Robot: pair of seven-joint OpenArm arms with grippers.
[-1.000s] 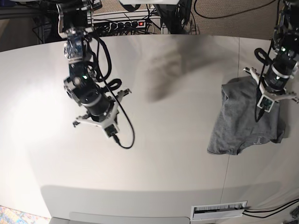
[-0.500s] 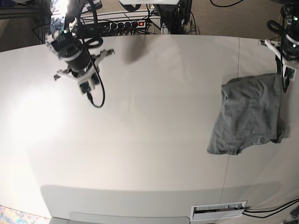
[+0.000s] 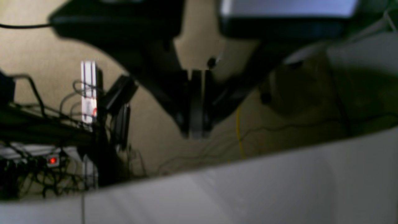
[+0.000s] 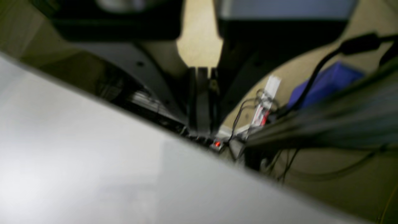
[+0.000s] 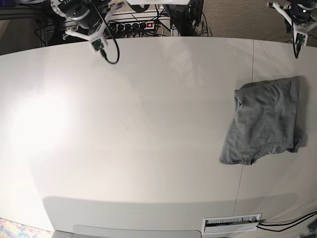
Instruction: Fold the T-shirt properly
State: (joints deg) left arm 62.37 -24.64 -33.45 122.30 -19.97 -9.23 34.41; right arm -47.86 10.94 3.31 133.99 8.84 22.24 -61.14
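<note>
The T-shirt [image 5: 265,123] lies folded into a compact grey bundle at the right of the base view, flat on the white bench [image 5: 148,139], its lower edge reaching toward the lower right of the frame. A seam in the bench top runs down the frame and passes under the bundle. Nothing touches the cloth.

Both arms are up at the far edge of the bench, well apart from the shirt. The right arm [image 5: 81,17] sits in the upper left corner of the base view, and the left arm [image 5: 297,12] in the upper right corner.

In the left wrist view, the left claw [image 3: 196,135] is closed, its two dark fingers pressed together with nothing between them, hanging over the bench edge with the floor and a tangle of cables [image 3: 37,168] behind. In the right wrist view, the right claw [image 4: 202,130] is likewise closed and empty, pointing at the bench edge, with a power strip [image 4: 217,143] showing a red light just beyond it.
</note>
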